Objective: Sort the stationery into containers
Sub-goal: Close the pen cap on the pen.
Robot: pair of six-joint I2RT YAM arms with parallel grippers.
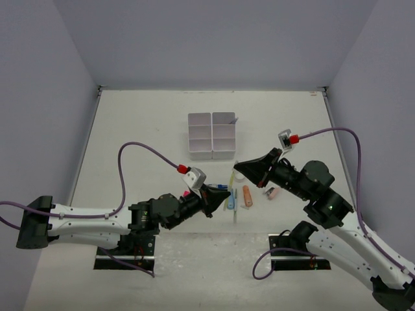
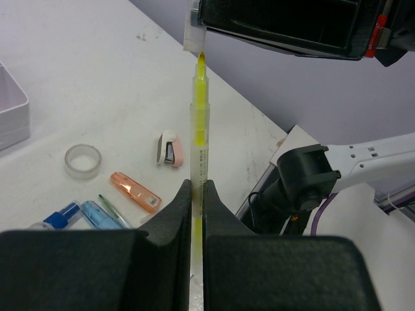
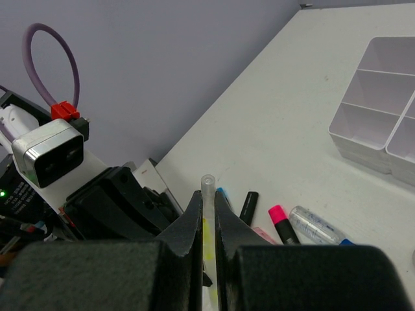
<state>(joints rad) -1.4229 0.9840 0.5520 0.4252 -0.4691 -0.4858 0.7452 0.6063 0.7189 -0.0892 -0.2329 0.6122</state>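
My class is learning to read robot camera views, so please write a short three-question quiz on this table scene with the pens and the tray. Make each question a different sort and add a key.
1. True or false: the roll of tape lies on the table, outside the tray.
2. Pick one. The left gripper is: A wide open; B shut on the yellow highlighter; C out of view.
3. Short answer: how many compartments does the tray have?
Key: 1 true; 2 B; 3 six.
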